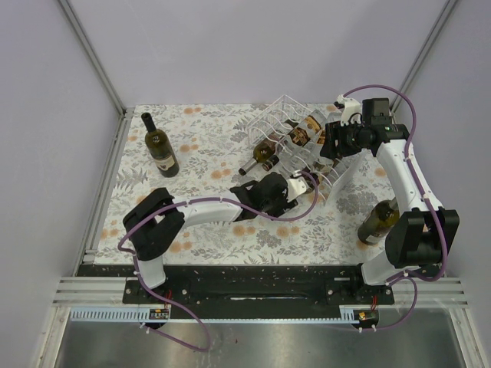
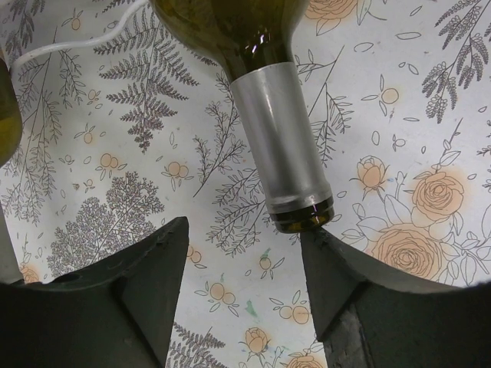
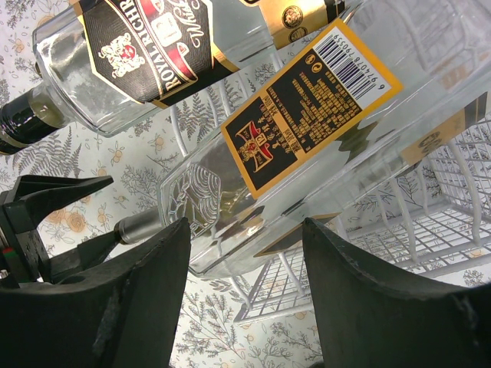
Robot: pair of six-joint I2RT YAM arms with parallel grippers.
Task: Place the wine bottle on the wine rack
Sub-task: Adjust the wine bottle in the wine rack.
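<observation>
Two grippers work at the rack [image 1: 284, 111], which stands slightly right of centre on the table [image 1: 207, 230] and cradles several bottles. The left gripper [image 2: 244, 230], jaws half apart and empty, hovers by a foil-capped neck [image 2: 280, 146] at the rack's near side. The right gripper [image 3: 245, 224], likewise half open, grips a clear bottle [image 3: 307, 153]. One wine bottle [image 1: 159, 146] stands far left, well apart.

Holds the left arm [image 1: 207, 208] stretched low toward the middle, left fingers [image 2: 146, 284] apart; holds the right arm [image 1: 406, 172] raised and bent inward, right fingers [image 3: 138, 284] apart.
</observation>
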